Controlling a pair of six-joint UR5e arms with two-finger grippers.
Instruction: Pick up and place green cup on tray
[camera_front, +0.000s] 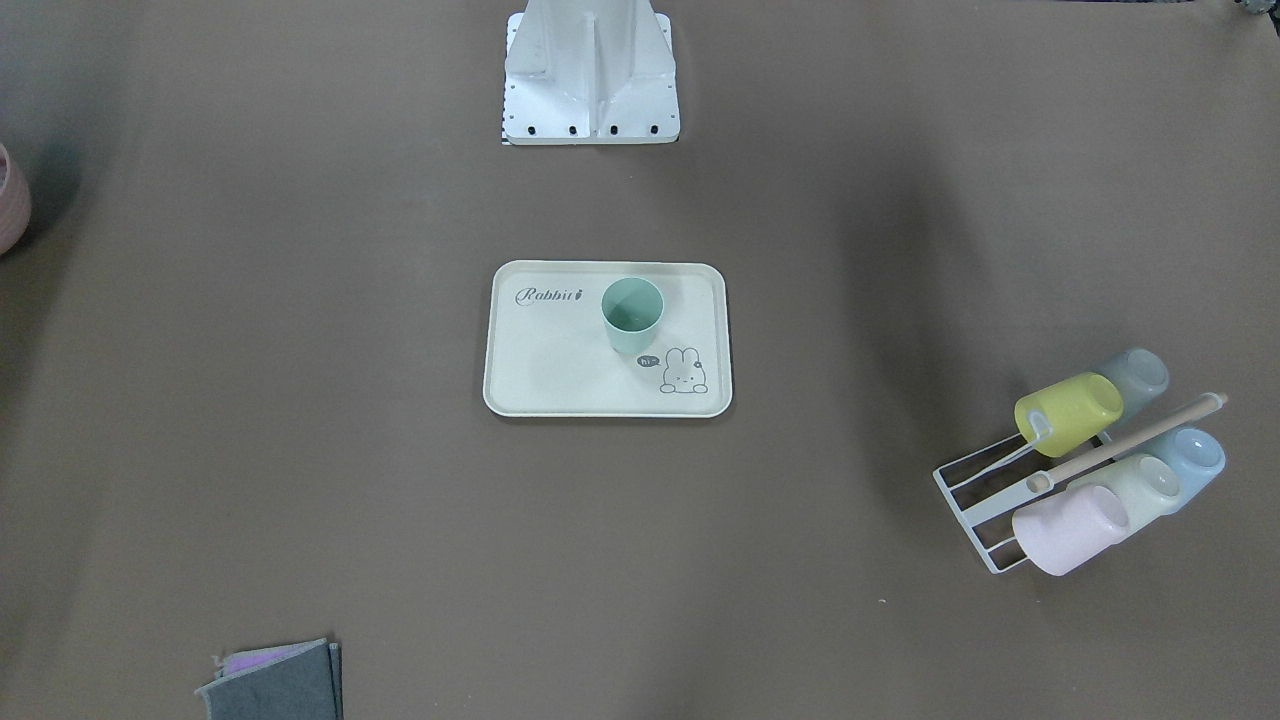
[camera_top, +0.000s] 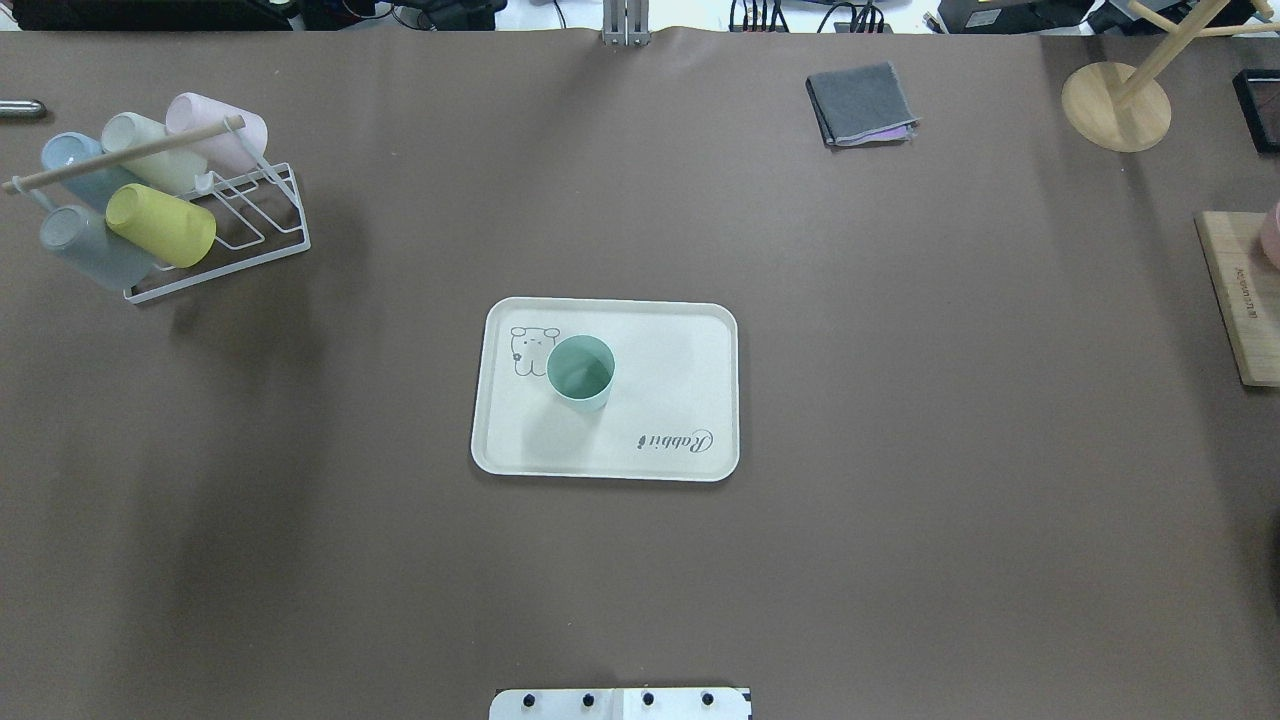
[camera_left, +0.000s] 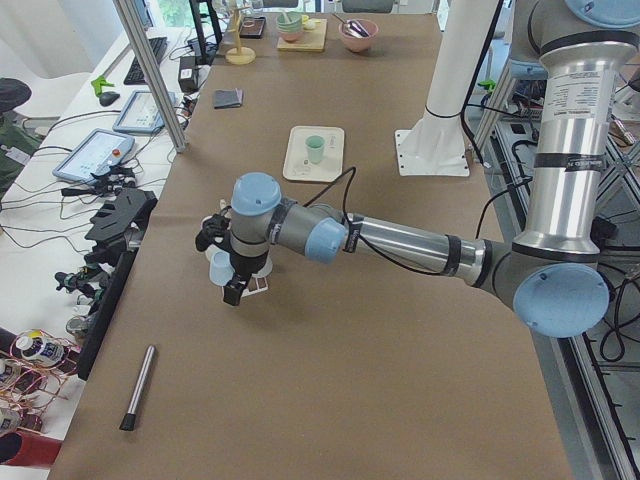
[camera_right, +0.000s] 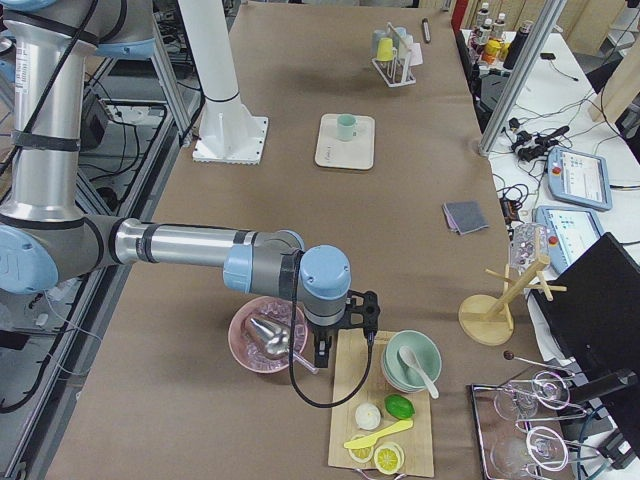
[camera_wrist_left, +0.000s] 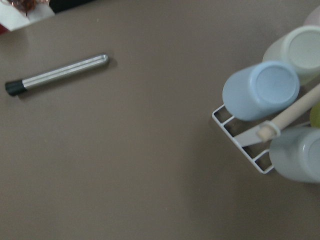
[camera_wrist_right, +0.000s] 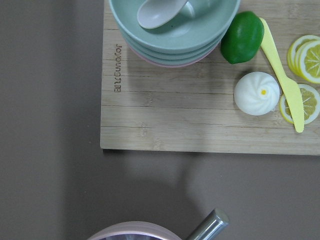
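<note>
Grey folded cloth sits closest to you at the bottom edge of the front-facing view. Past it, mid-counter, comes the news that matters: the green cup stands upright on the tray, mouth up, just beside the bunny drawing and inside the raised rim. Nothing touches it.

Look to the side views and both arms are well apart from the tray. The left end effector hangs over the cup rack at its end of the counter. The right end effector is over the edge of the wooden board, beside the pink bowl. Whether either one is released or clenched, you cannot tell from these angles, and the wrist cameras show no fingers.

By my read the placing step is done and the task complete. Your next move calls for little: confirm the cup sits flat and steady.
</note>
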